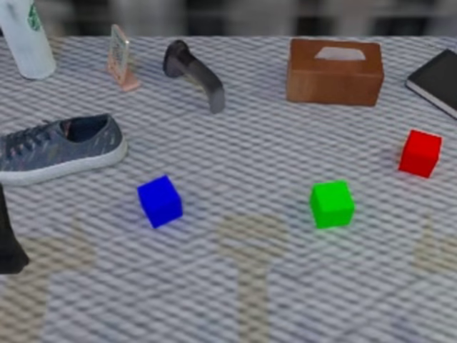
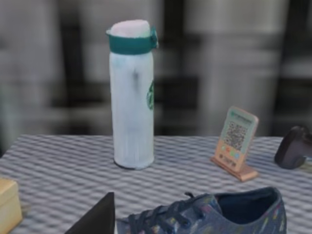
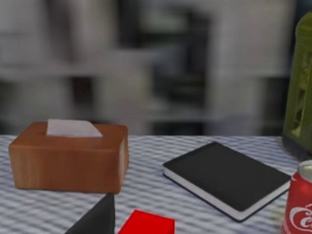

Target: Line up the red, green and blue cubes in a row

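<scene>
Three cubes lie apart on the woven cloth. The blue cube [image 1: 159, 201] is left of centre, the green cube [image 1: 332, 204] right of centre, and the red cube [image 1: 420, 153] farther back near the right edge. My left gripper [image 1: 8, 246] hangs at the table's left edge, near the shoe's toe, far from any cube; one dark finger [image 2: 99, 217] shows, holding nothing. My right arm is outside the top view. In its wrist view one dark finger [image 3: 100, 217] shows, with the red cube [image 3: 146, 225] close by it, not gripped. Both grippers look open.
A navy shoe [image 1: 61, 146] lies at the left. Along the back stand a white bottle [image 1: 27, 39], a QR-code stand [image 1: 121, 57], a dark curved tool [image 1: 194, 71], a brown tissue box [image 1: 334, 71] and a black notebook [image 1: 435, 82]. A red can [image 3: 300, 204] stands nearby.
</scene>
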